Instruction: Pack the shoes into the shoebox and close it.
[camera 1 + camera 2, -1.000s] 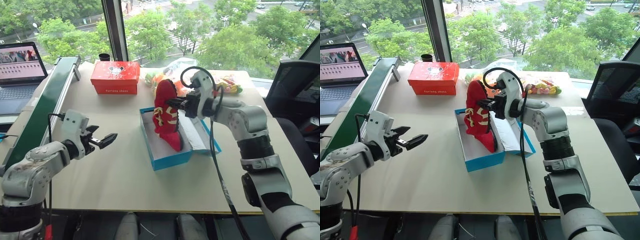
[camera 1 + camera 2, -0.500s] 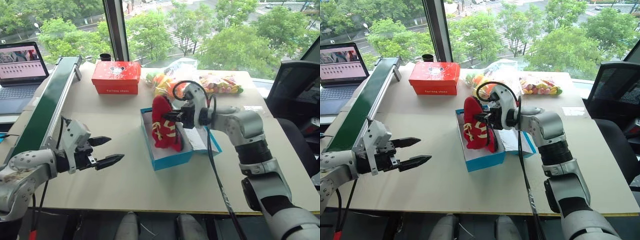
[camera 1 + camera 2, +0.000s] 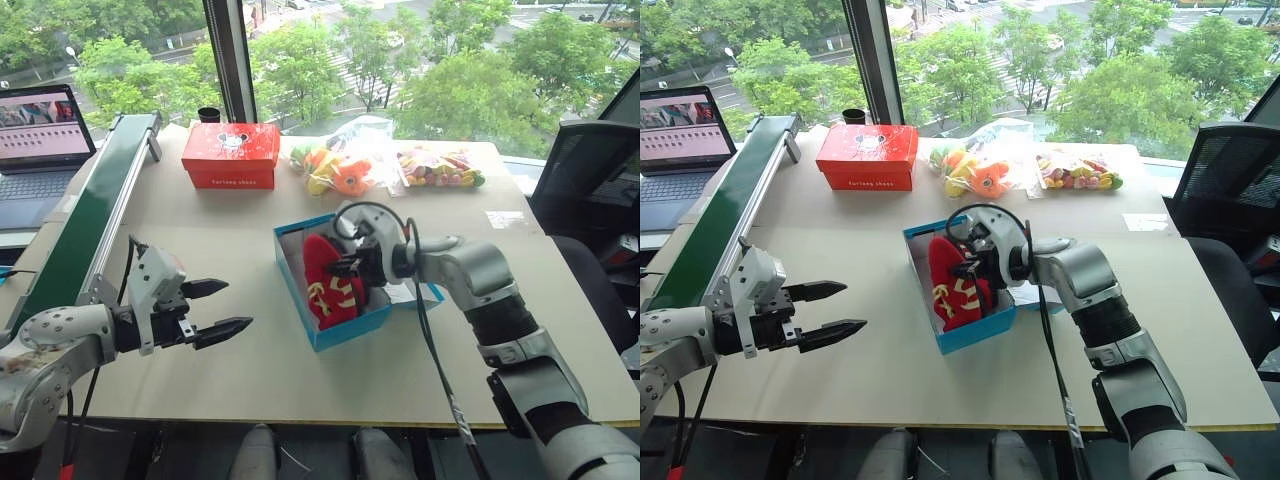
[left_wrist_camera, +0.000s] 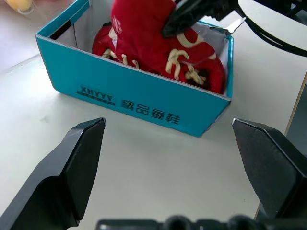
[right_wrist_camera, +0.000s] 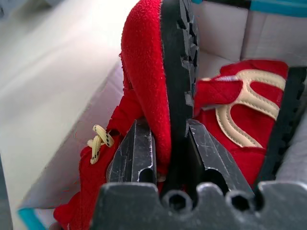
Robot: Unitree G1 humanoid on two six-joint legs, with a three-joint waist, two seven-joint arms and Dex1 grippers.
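The long side wall of the blue shoebox [image 4: 144,103] carries dark printing: the Latin letters "XHYYY" in small type towards one end, and beside them a row of four larger Chinese characters, which I cannot make out with certainty. The red box [image 3: 231,154] at the far side of the worktop bears a black Mickey Mouse head mark on its lid and a line of white lettering on its front wall, too small to read. The laptop screen [image 3: 38,112] shows tiny pictures, nothing legible.
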